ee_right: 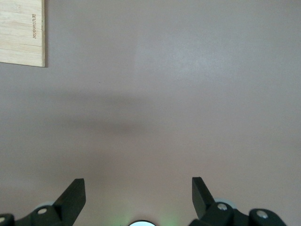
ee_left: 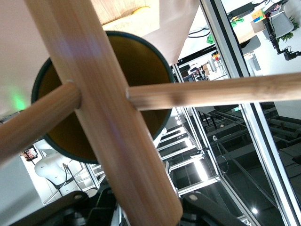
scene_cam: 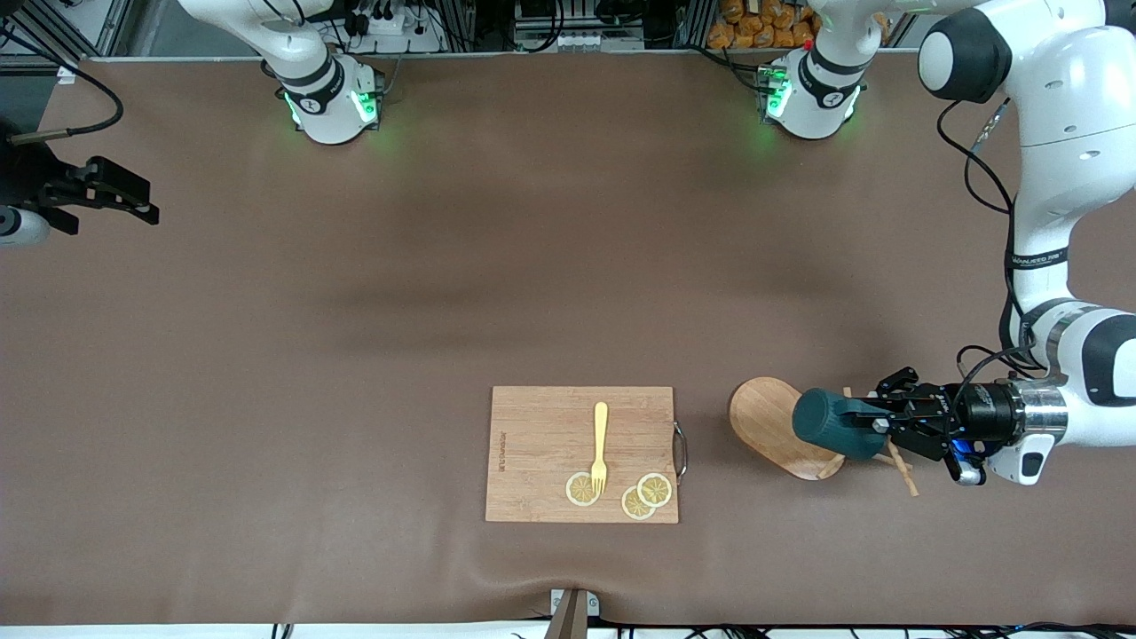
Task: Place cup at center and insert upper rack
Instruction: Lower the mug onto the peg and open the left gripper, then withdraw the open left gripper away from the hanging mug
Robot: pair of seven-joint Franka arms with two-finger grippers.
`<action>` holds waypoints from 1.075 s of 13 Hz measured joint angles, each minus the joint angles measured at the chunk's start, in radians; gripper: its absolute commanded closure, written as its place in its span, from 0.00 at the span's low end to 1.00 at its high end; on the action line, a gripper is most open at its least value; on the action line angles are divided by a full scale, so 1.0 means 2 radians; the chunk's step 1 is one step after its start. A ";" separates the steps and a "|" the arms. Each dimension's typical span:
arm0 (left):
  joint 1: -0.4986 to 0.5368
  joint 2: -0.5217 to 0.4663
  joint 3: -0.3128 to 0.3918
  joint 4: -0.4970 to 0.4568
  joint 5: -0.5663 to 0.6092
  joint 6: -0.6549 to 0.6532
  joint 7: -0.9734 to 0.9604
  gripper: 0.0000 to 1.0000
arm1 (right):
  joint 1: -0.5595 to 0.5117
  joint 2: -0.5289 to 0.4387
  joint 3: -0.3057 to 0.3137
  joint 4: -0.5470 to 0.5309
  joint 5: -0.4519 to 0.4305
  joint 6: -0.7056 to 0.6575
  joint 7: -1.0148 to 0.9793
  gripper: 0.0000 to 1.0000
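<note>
The left gripper (scene_cam: 874, 424) is clamping its fingers tight on the cup (scene_cam: 830, 423), holding it on its side over the upper rack (scene_cam: 781, 426) near the left arm's end of the table (scene_cam: 355, 311). The rack's post and pegs are crossing the cup's yellow mouth in the left wrist view. The right gripper (ee_right: 138, 195) is waiting with fingers spread wide and empty above bare table at the right arm's end.

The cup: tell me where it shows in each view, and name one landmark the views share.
Front view: cup held by the left gripper, over the rack.
Left wrist view: cup, mouth toward the camera, partly hidden by the rack's post.
Right wrist view: not in it.
Shared landmark: cutting board, its corner at.
</note>
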 measured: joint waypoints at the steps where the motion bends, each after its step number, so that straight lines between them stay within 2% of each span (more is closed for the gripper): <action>1: 0.000 0.000 0.000 0.000 0.000 0.000 0.000 0.34 | 0.000 0.000 0.000 0.000 0.000 0.000 0.000 0.00; 2: 0.000 0.000 0.000 0.000 0.000 0.000 0.000 0.00 | 0.000 0.000 0.000 0.000 0.000 0.000 0.000 0.00; 10: 0.001 0.000 0.000 0.008 -0.004 -0.005 -0.001 0.00 | 0.000 0.000 0.000 0.000 0.000 0.000 0.000 0.00; 14: 0.015 -0.020 0.000 0.013 -0.004 -0.019 -0.032 0.00 | 0.000 0.000 0.000 0.000 0.000 0.000 0.000 0.00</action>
